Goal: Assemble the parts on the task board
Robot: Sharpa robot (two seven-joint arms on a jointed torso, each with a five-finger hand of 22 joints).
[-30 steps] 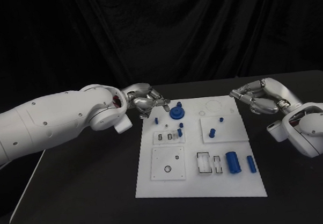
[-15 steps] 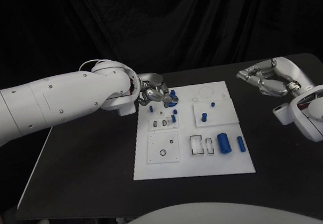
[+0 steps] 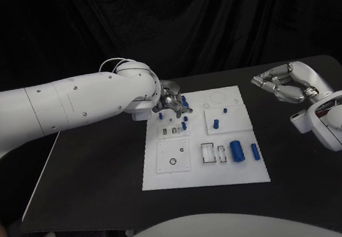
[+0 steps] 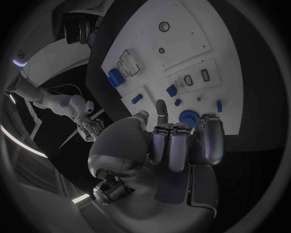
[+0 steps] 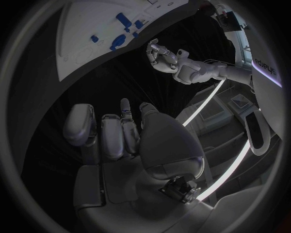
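The white task board (image 3: 176,172) lies mid-table with several blue parts on it. My left hand (image 3: 170,102) hangs over its far left corner, fingers curled above a round blue part (image 3: 183,101). In the left wrist view that round blue part (image 4: 189,117) sits just beyond the curled fingertips (image 4: 209,131) of the left hand (image 4: 176,145). My right hand (image 3: 286,84) hovers off the board's far right corner, fingers curled in with nothing in them; the right wrist view shows the same right hand (image 5: 121,131).
On the board lie a large blue cylinder (image 3: 236,150), a slimmer one (image 3: 255,151), a blue peg (image 3: 216,124) and small studs (image 3: 183,125). Rectangular slots (image 3: 208,153) and a ring hole (image 3: 172,162) are near the front. Bare black table (image 3: 95,178) flanks the board.
The head camera shifted after the earliest frame. My left arm has swung further in and its hand is now above the round blue part. The right hand has risen and shifted a little.
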